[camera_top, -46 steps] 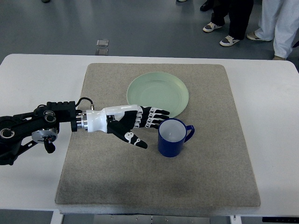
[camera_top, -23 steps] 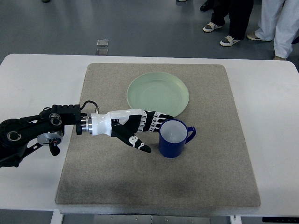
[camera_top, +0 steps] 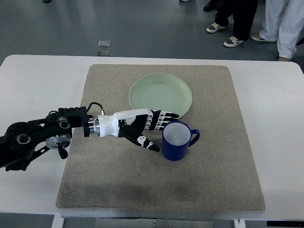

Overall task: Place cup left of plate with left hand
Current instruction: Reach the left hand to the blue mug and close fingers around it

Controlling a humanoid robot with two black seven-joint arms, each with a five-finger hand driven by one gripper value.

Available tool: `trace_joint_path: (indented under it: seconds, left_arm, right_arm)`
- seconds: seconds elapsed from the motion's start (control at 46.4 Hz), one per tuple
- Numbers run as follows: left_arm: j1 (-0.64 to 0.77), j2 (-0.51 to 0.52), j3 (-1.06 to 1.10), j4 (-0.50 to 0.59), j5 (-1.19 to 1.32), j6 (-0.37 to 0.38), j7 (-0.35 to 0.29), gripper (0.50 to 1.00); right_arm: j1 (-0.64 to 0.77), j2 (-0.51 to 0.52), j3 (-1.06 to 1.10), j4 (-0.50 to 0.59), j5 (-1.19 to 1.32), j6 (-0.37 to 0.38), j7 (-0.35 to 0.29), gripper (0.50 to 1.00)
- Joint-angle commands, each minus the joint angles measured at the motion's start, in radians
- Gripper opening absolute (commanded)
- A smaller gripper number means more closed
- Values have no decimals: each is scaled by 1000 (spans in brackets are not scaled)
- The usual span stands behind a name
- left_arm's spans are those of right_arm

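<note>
Your left hand (camera_top: 142, 126) reaching in with fingers loose, holding nothing, fingertips just beside the blue cup (camera_top: 177, 141), cup standing on the grey mat (camera_top: 118, 180), near and a bit right of the green plate (camera_top: 160, 97), white desk (camera_top: 38, 85) underneath.

This looks like a robotics lab or test room, not a home. A plain white desk (camera_top: 38, 80) carries a grey felt mat (camera_top: 209, 180) laid out square as a work area, with only a plate (camera_top: 160, 97) and a cup (camera_top: 177, 141) staged on it. A robot arm (camera_top: 38, 137) with exposed black joints and cabling comes in from the left, ending in a white-and-black hand (camera_top: 140, 126). Beyond the far edge lies a bare grey floor (camera_top: 142, 28) with a small metal floor plate (camera_top: 104, 46). Several people (camera_top: 266, 23) stand at the far right, only their legs and shoes showing, one in white trousers.
</note>
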Motion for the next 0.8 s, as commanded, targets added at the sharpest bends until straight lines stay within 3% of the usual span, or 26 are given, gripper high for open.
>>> trace_joint_path:
  seconds: [0.0,0.775]
  left_arm:
    - [1,-5,0,-2,0,1,0,1000]
    - [7,-45,4,4,-19,-5,0,1000]
  right_arm:
    - [0,0,0,0,0,0,0,932]
    - [0,0,0,0,0,0,0,932]
